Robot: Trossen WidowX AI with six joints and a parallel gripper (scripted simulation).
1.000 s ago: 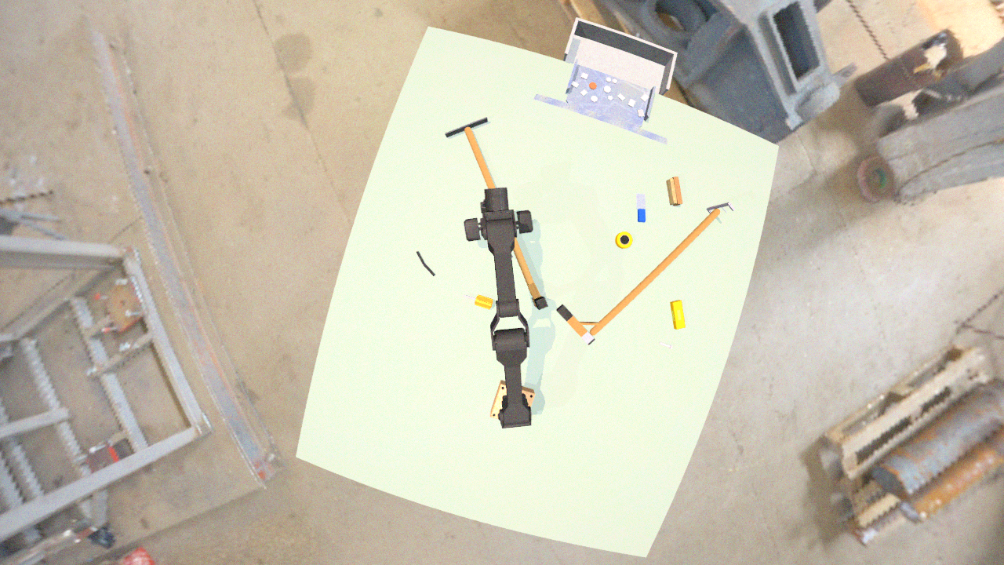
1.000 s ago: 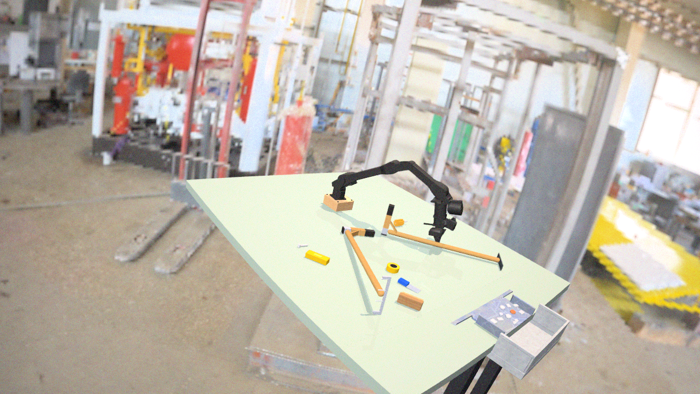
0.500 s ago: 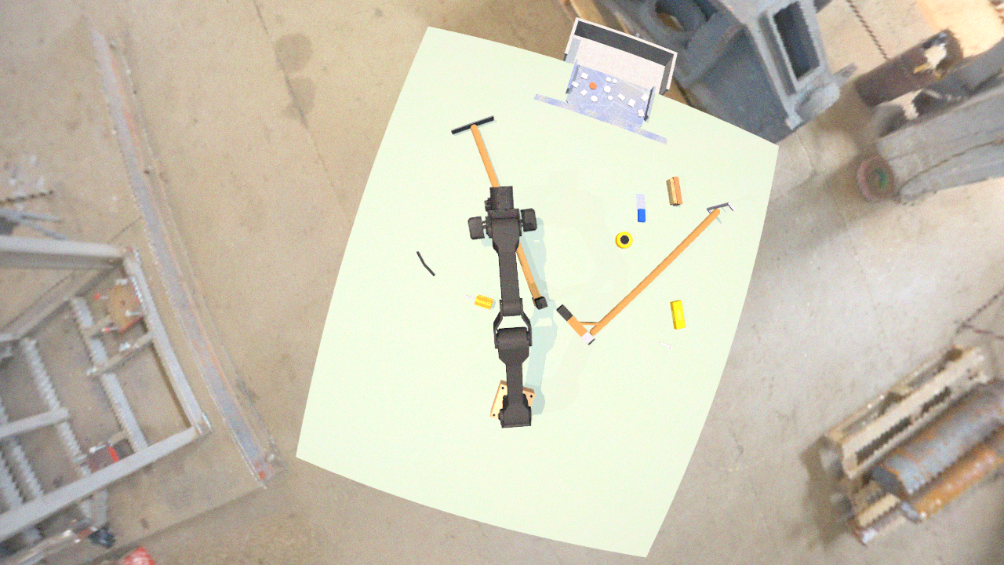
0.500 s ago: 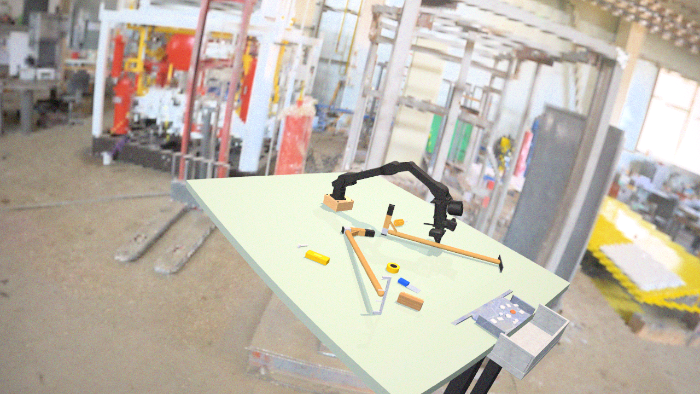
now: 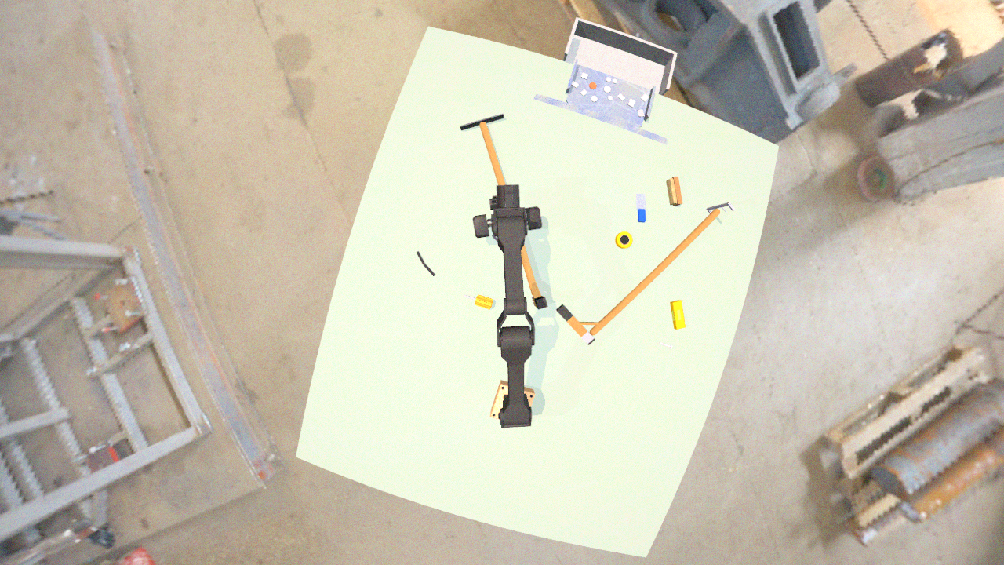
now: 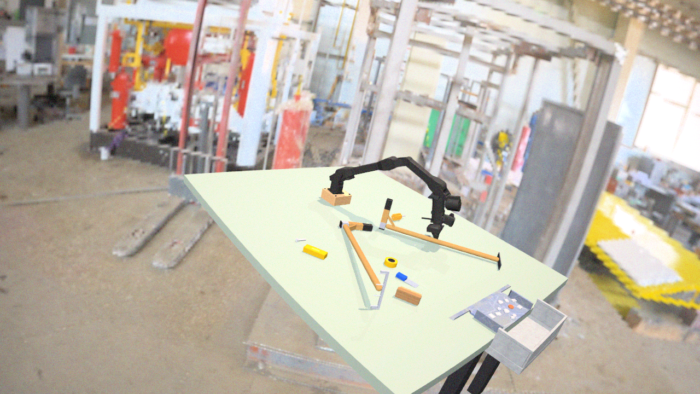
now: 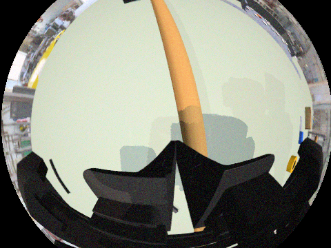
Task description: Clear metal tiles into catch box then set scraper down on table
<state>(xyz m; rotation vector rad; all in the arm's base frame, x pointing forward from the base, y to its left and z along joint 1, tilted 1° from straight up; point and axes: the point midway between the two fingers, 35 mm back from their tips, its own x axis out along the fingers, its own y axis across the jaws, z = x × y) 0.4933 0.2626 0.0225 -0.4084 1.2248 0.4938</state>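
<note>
The long scraper lies on the table, its wide black blade toward the far left in the top view. My gripper is shut and empty, low beside the left edge of its handle in the wrist view; contact is unclear. In the top view the arm hides the fingertips. The steel bench plate bears several pale tiles and one orange tile. The catch box adjoins its far end; no tiles show inside.
A second long-handled tool lies right of the arm. Near it are a yellow tape roll, blue-handled knife, wooden block and yellow block. A yellow-handled screwdriver and black bent rod lie left.
</note>
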